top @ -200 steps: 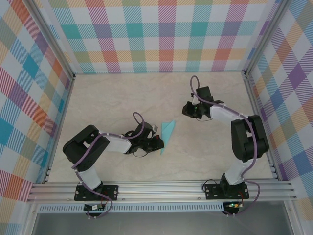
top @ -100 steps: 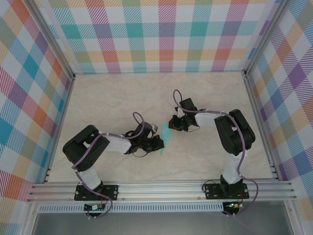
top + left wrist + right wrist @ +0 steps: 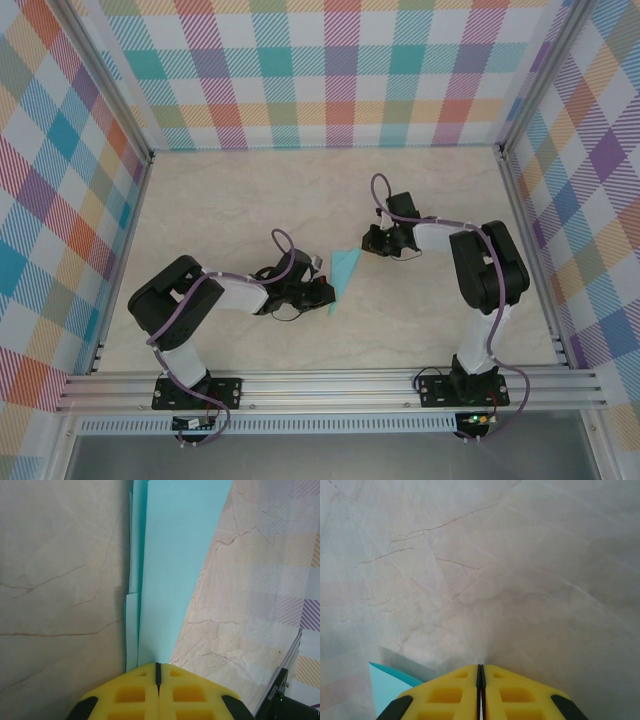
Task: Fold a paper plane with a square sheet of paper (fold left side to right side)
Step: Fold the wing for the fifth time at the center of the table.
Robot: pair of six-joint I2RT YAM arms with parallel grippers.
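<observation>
The left gripper (image 3: 325,295) is closed, its 2 yellow fingers (image 3: 125,695) pressed flat together with only a thin seam between them. The tips sit right at the narrow end of the paper plane (image 3: 345,270). In the left wrist view the turquoise paper (image 3: 170,555) runs straight out from under those tips, but it is not clear whether the end is pinched between the fingers or merely pressed beneath them.

The right gripper (image 3: 368,243) is slightly open, with a narrow gap between its fingers (image 3: 520,695) and nothing between them. It hangs just beside the right corner of the plane's wide end. The right wrist view shows that turquoise corner (image 3: 382,687) just left of the fingers. Whether the gripper touches the paper cannot be told.

The paper plane lies on the marbled table (image 3: 230,200) near its middle, a little closer to the near edge, between the 2 grippers. Its wide end points toward the far edge and its narrow tip toward the near edge. Along its left side, stacked folded layers show as a thin strip.
</observation>
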